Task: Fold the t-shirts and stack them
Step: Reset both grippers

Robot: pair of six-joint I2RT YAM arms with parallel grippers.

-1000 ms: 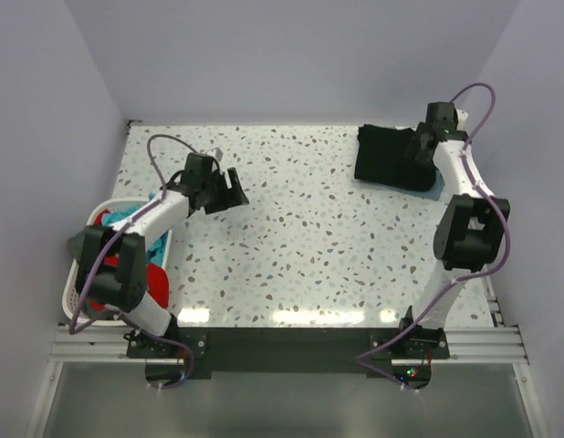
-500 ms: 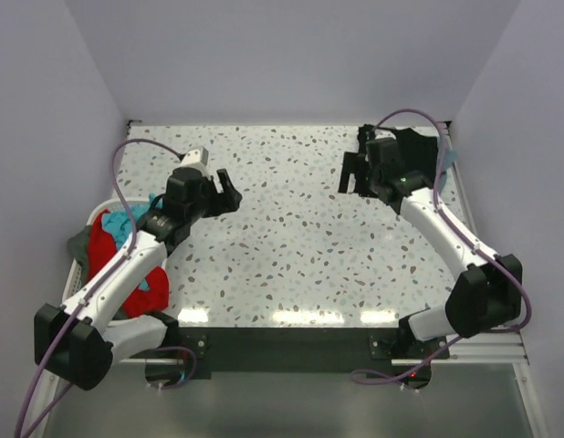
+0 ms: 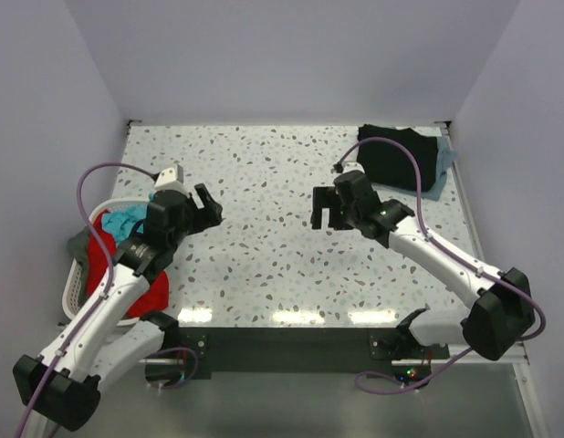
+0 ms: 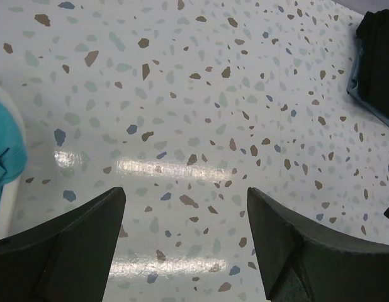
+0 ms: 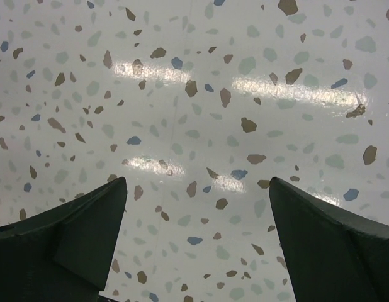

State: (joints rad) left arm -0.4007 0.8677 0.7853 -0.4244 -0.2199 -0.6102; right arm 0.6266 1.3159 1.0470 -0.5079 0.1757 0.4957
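A folded black t-shirt (image 3: 399, 157) lies at the table's back right corner on top of a slate-blue t-shirt (image 3: 444, 157), of which only an edge shows. The left wrist view catches both at its top right: the black t-shirt (image 4: 378, 56) and the blue edge (image 4: 357, 94). My left gripper (image 3: 207, 208) hovers open over bare tabletop left of centre, nothing between its fingers (image 4: 75, 242). My right gripper (image 3: 324, 210) is open too, over the table's middle and well short of the stack. Only speckled table shows between the right gripper (image 5: 197, 189) fingertips.
A white laundry basket (image 3: 74, 285) stands at the left edge with red cloth (image 3: 104, 255) and teal cloth (image 3: 125, 219) in it. The teal cloth (image 4: 4, 157) also edges the left wrist view. Walls close in the back and both sides.
The right gripper has come away from the stack at the back right and swung to the table's middle. The left arm has risen, its gripper drifting slightly to the left.
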